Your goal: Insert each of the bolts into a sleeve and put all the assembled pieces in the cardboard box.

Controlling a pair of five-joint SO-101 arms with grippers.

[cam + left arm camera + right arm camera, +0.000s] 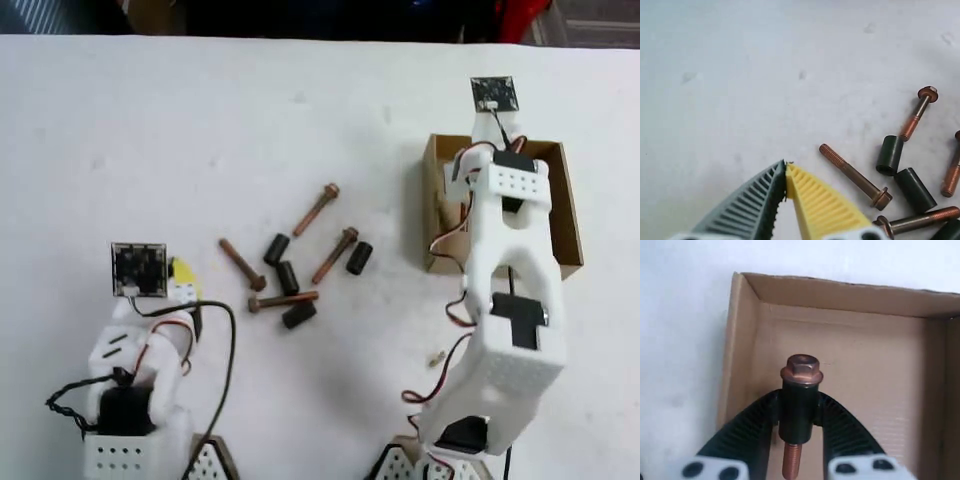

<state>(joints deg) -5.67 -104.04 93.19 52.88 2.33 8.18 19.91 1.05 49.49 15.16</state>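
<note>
My right gripper is shut on a black sleeve with a copper bolt through it, held upright over the inside of the cardboard box. In the high view the right arm stretches over that box. Several loose copper bolts and black sleeves lie mid-table. My left gripper is shut on nothing, its grey and yellow fingers pressed together just left of the nearest bolt. It shows as yellow tips in the high view.
A small pale scrap lies on the white table beside the right arm's base. Wires hang along both arms. The far edge of the table runs along the back.
</note>
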